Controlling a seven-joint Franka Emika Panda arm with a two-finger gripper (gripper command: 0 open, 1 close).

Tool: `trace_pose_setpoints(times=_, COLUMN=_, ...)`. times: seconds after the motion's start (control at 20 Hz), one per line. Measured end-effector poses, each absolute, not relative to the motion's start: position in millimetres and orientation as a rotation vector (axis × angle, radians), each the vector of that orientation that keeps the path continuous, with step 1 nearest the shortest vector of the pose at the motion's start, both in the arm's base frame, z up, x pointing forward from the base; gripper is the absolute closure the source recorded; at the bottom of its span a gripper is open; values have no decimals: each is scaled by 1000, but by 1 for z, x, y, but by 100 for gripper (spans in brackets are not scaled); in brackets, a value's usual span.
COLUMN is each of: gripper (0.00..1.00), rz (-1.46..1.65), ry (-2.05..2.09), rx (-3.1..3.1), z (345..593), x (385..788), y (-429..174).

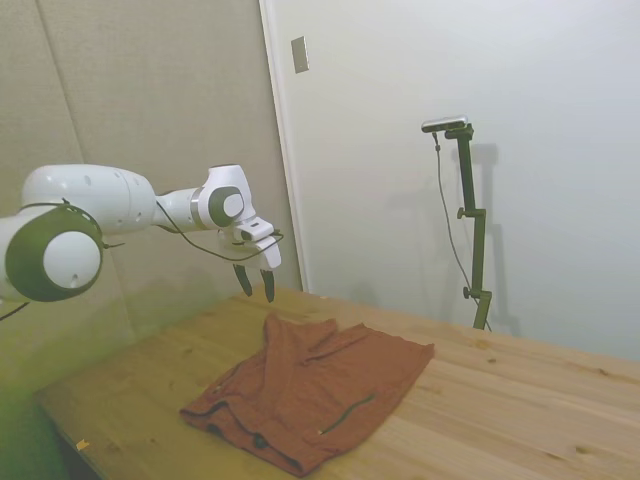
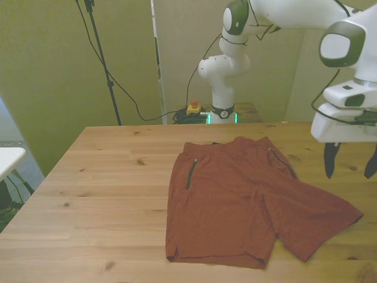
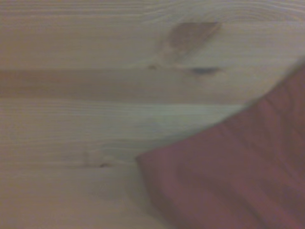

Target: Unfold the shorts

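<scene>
Below the gripper (image 2: 350, 160) and off toward the front view's left, the shorts (image 2: 247, 197) are laid on the wooden table (image 2: 100, 194), spread nearly flat with both legs apart. The gripper is held in the air, clear of the cloth, its two dark fingers parted and nothing between them. One leg is angled out toward the gripper, its hem corner lying nearest beneath it; that corner is seen in the wrist view as a blurred red edge (image 3: 228, 181) against bare wood. A slightly raised ridge of fabric (image 1: 290, 330) is seen in the side view at the end of the garment closest to the gripper.

The shorts are judged to be light, soft and limp, so they would sag and drape when lifted and could bunch if dragged across the wood. A pinch at a hem corner or along the waistband edge is judged the surest hold, with a single layer taken. No containers are in view.
</scene>
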State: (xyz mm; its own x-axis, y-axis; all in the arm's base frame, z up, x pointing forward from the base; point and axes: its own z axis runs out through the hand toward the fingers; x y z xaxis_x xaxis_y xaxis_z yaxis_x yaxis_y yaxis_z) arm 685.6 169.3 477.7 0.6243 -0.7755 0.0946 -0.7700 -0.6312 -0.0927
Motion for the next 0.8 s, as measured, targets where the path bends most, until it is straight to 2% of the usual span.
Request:
trace_pose_setpoints(times=0.2, gripper=0, rz=-170, ry=1379, rx=-2765, z=527, x=634, y=131)
trace_pose_setpoints(times=0.35, gripper=0, rz=-149, ry=1409, rx=-2761, z=544, x=594, y=94)
trace_pose_setpoints(times=0.55, gripper=0, rz=-124, ry=1421, rx=-2774, z=549, x=537, y=40)
trace_pose_setpoints(times=0.8, gripper=0, rz=-79, ry=1422, rx=-2792, z=537, x=457, y=-6)
